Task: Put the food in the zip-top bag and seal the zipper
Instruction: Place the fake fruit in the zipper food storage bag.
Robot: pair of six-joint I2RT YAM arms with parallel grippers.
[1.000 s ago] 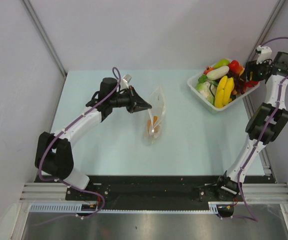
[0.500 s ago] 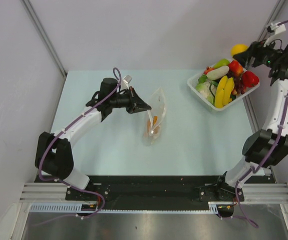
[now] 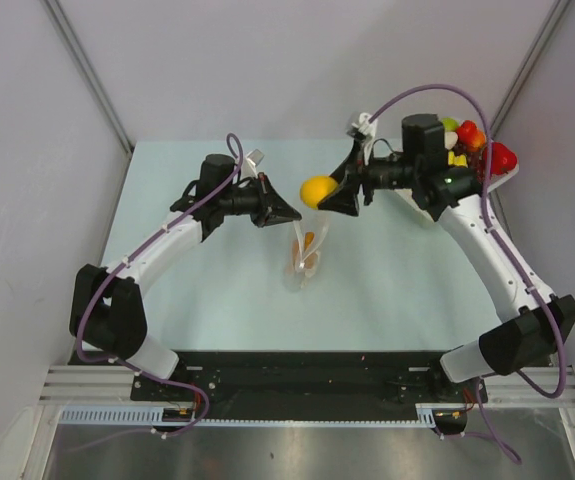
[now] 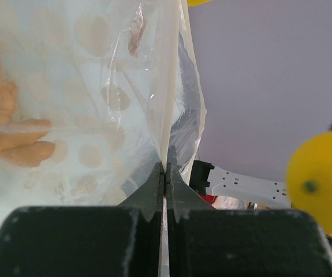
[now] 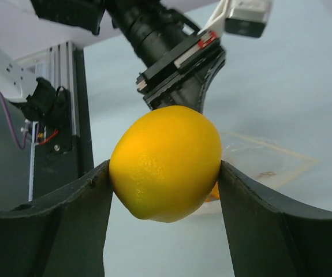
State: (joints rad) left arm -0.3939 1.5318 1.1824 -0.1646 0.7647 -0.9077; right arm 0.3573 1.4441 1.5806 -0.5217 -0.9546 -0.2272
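Observation:
The clear dotted zip-top bag (image 3: 307, 252) lies in the middle of the table with orange pieces (image 3: 309, 240) inside. My left gripper (image 3: 293, 213) is shut on the bag's mouth edge and lifts it; the left wrist view shows the jaws pinching the pale film (image 4: 167, 138), with orange pieces (image 4: 4, 121) behind the plastic. My right gripper (image 3: 323, 194) is shut on the yellow lemon (image 3: 317, 191) and holds it in the air just above the bag's mouth, close to the left gripper. The lemon (image 5: 166, 163) fills the space between the right jaws, and shows at the right edge (image 4: 321, 182) of the left wrist view.
The white basket (image 3: 502, 170) with more toy food, including a red pepper (image 3: 502, 157), stands at the back right, mostly hidden by my right arm. Grey walls stand on both sides of the pale table (image 3: 197, 290).
My right arm has lifted the lemon out of the basket and swung left across the table to just above the bag. The left gripper has held still on the bag.

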